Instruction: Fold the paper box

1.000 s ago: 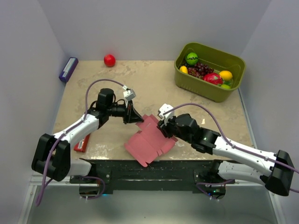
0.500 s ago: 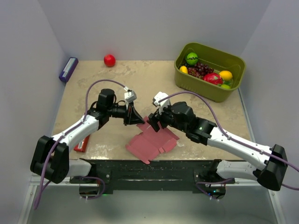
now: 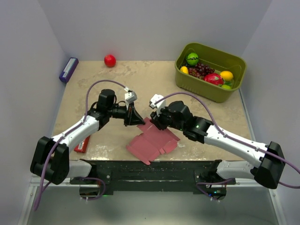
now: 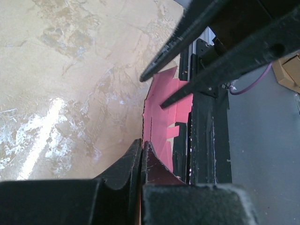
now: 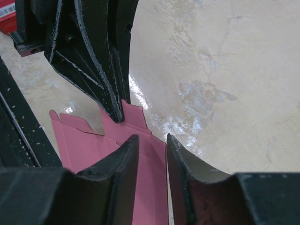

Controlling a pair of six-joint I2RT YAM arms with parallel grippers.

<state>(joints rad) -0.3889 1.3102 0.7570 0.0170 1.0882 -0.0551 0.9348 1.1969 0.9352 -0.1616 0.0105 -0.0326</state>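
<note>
Held above mottled beige tabletop [image 3: 93, 84], creased pink paper box [image 3: 152, 140], left gripper [image 4: 142, 143] pinching its edge, right gripper [image 5: 151, 138] slightly parted

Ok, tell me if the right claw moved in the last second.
Yes. The right claw shifted left and up the view, nearer the red ball.

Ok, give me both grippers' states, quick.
Left gripper: closed, pinching the pink box's edge.
Right gripper: open, over the box, holding nothing.
</note>
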